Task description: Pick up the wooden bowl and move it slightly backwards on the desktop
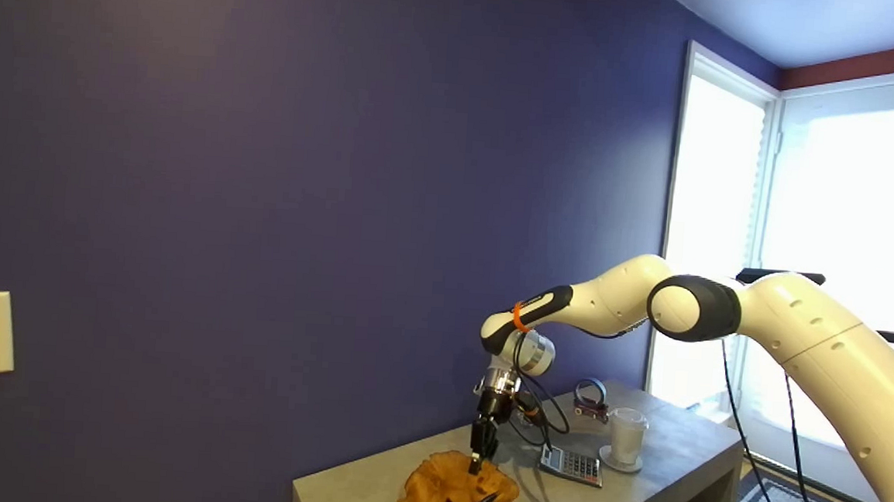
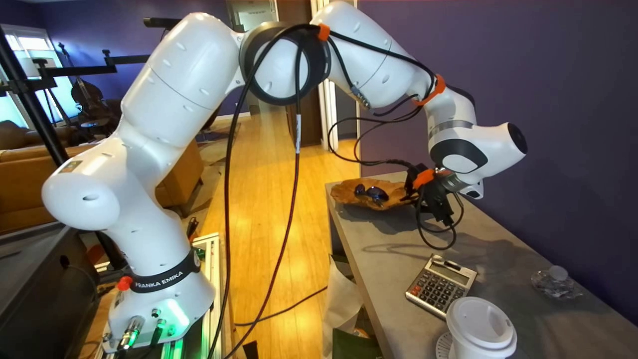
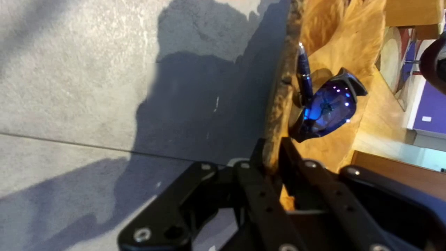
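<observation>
The gripper (image 3: 273, 153) is pinching the wooden bowl (image 3: 334, 48) by its rim. In the wrist view one of its fingers (image 3: 292, 158) is standing inside the wall and the opposite one outside, so the gap between them is being filled by the wood. The pen (image 3: 304, 73) and the sunglasses (image 3: 329, 108) are lying in the bowl, close to this held side. On the bench (image 2: 379, 269) a dark shadow is spreading under the bowl, which seems to be hanging raised; whether some part of the underside is touching, I cannot tell.

I am judging the release as the step in hand. The motion should be staying slow and level, since a bowl held at one side could be tipping and its contents sliding. It is showing near the bench edge away from the purple wall (image 2: 558, 109), so before release one should be checking that the base is resting flat and fully supported. The calculator (image 2: 441, 285) and lidded cup (image 2: 481, 324) are sitting apart, probably not disturbing the release.
</observation>
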Tool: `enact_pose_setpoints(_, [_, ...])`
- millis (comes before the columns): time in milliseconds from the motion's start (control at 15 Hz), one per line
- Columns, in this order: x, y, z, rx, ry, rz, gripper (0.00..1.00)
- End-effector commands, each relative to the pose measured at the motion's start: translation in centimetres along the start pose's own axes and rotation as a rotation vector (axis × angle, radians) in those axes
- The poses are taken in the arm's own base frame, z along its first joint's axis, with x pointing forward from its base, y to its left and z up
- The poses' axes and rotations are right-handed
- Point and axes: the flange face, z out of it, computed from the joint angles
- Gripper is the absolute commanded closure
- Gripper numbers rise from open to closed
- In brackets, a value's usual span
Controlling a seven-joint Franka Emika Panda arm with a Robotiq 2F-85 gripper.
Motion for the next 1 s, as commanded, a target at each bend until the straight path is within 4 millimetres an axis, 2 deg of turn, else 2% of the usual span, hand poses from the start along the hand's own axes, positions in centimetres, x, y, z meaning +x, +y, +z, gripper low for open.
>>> enact_pose_setpoints(0, [0.6,-0.2,-0.5,0.003,-0.01,-0.007,0.8])
enact_pose_setpoints(133, [0.7,-0.3,-0.5,0.0,-0.01,-0.008,0.73])
enact_pose_setpoints(267, [0.8,-0.4,-0.6,-0.004,-0.008,-0.009,0.48])
enact_pose_setpoints(400, [0.8,-0.5,-0.7,-0.006,-0.005,-0.009,0.31])
enact_pose_setpoints(667, [0.9,-0.5,-1.1,-0.013,0.011,-0.006,0.04])
enact_pose_setpoints(733, [0.9,-0.6,-1.3,-0.017,0.015,-0.004,0.01])
enact_pose_setpoints(933, [1.3,-1.0,-2.3,-0.076,0.06,0.012,0.0])
